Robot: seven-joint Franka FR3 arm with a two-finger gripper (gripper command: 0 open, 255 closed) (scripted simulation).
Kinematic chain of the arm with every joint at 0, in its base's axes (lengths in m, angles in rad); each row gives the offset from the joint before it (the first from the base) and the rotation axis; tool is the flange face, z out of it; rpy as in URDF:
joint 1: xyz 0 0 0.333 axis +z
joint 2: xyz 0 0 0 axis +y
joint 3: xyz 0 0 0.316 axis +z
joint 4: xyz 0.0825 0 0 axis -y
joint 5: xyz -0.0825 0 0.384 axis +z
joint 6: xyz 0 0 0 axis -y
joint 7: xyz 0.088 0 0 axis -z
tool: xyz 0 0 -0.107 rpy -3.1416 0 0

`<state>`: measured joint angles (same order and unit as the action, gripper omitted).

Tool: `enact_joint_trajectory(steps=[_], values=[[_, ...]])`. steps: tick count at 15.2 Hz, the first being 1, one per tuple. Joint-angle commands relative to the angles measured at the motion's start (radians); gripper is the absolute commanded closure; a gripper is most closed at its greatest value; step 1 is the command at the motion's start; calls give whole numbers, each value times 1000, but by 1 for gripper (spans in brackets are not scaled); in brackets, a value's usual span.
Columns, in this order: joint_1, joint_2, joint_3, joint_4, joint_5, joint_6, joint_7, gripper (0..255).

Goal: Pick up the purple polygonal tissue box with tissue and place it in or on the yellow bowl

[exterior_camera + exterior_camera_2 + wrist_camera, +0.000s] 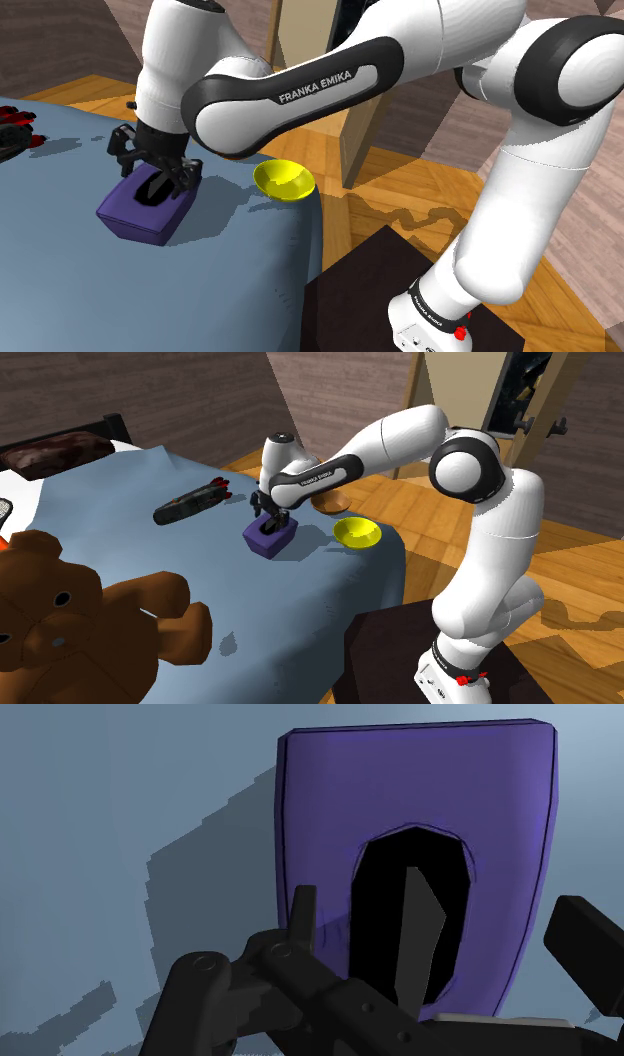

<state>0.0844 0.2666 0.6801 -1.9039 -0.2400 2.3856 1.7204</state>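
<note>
black and red thing (pixel 14 130) at the far left of the shoulder view, well apart from everything else. next along, the purple tissue box (pixel 140 215), lying flat on the blue-grey cover (pixel 70 280), with a dark grey tissue (pixel 420 939) poking out of its dark hole. right above it, the black gripper (pixel 165 187), down low over the end of the box nearer the bowl. in the wrist view, fingers (pixel 304 914) spread apart, one on each side of the box, not squeezing it yet by the look of things. box not lifted. further right, the yellow bowl (pixel 284 181), near the edge of the cover and apart from the box. last, at the lower right, the dark stand (pixel 370 290).

possible trouble from here: might push the box sideways instead of grabbing it, if closed a bit crooked. might lose it on the way up, with such smooth wide sides and a hold so near one end. with one finger so close to the hole, might snag the tissue. probably too big to sit deep in the bowl, so may tip off the rim. if dropped hard, might knock the bowl over the edge.
</note>
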Motion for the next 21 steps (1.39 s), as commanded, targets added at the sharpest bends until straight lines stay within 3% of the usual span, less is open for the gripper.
enact_joint_trajectory(steps=[1,7,8,17,21], values=[[3,8,-3,0,-7,7,4,0],[3,8,-3,0,-7,7,4,0],[3,8,-3,0,-7,7,4,255],[3,8,-3,0,-7,7,4,255],[-6,-16,8,27,19,-39,-14,255]])
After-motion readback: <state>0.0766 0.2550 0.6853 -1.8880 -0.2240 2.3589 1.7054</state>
